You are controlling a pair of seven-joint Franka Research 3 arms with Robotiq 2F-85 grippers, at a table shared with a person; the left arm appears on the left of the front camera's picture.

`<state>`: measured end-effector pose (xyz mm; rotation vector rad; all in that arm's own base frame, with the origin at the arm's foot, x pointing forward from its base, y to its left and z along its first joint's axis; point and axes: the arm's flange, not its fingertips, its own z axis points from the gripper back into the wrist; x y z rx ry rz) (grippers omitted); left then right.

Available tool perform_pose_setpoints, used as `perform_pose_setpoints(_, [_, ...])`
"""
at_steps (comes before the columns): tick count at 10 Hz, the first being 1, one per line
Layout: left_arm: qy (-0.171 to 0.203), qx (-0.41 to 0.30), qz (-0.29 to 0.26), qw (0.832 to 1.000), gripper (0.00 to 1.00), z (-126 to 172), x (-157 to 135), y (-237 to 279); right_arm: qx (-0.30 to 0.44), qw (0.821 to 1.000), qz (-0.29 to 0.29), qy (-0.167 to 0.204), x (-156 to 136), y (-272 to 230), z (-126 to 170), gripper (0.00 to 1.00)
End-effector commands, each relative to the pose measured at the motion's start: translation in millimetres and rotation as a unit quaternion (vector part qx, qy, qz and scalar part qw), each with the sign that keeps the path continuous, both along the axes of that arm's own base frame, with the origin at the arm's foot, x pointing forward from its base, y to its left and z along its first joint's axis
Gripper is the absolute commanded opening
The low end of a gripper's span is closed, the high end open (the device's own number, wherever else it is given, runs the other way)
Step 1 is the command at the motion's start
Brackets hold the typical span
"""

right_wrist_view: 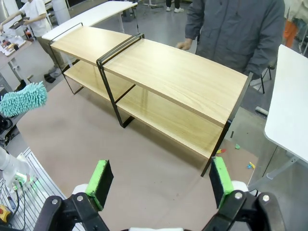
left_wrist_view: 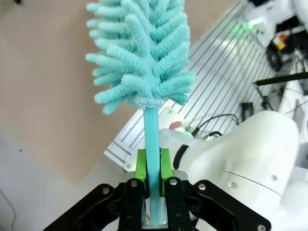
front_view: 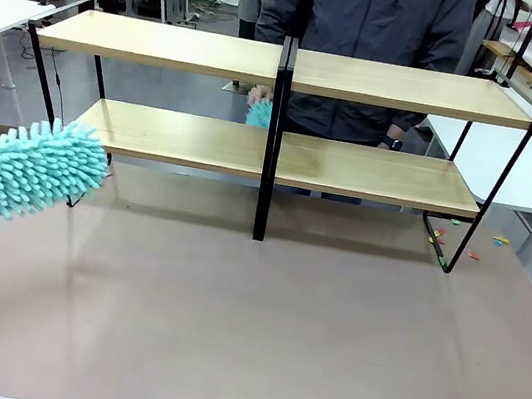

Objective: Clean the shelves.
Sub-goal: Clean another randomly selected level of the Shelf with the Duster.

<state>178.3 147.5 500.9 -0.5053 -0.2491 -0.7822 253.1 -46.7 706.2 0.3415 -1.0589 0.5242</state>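
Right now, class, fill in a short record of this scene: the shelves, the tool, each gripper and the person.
shelves: two tiers of light-wood boards on a black frame, standing on the table
duster: teal, fluffy head near the lower board's left end; contact unclear
left gripper: shut on the duster's handle
right gripper: open, holding nothing
person: behind the shelves, with a small teal item near the centre post
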Motion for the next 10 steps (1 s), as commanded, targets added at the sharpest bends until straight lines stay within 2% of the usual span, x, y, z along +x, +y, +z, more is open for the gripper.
perform_pose_setpoints(1, [-0.004, 0.0, -0.023, 1.0, 0.06, -1.3, 5.4, -2.6, 0.003, 1.0, 0.003, -0.003, -0.2, 0.6, 0.9, 1.0])
perform_pose_setpoints(2, [-0.004, 0.0, -0.023, 1.0, 0.06, -1.3, 5.4, -2.6, 0.003, 1.0, 0.003, -0.003, -0.2, 0.6, 0.9, 1.0])
perform_pose_setpoints(3, [0.002, 0.0, -0.014, 1.0, 0.13, -0.8, 4.7, -5.0, 0.003, 1.0, 0.003, -0.003, -0.2, 0.6, 0.9, 1.0])
perform_pose_setpoints(5, [0.019, -0.015, 0.053, 0.998, 0.13, -8.9, 4.8, 23.1, 0.003, 1.0, 0.003, -0.003, -0.2, 0.6, 0.9, 1.0])
perform_pose_setpoints(6, [0.018, -0.024, 0.072, 0.997, 0.13, -10.8, -0.1, 33.0, 0.003, 1.0, 0.003, -0.003, -0.2, 0.6, 0.9, 1.0])
perform_pose_setpoints(7, [0.011, -0.04, 0.116, 0.992, 0.13, -13.2, -10.0, 45.1, 0.003, 1.0, 0.003, -0.003, -0.2, 0.6, 0.9, 1.0])
perform_pose_setpoints(10, [0.014, -0.051, 0.138, 0.989, 0.13, -16.7, -19.9, 56.0, 0.003, 1.0, 0.003, -0.003, -0.2, 0.6, 0.9, 1.0])
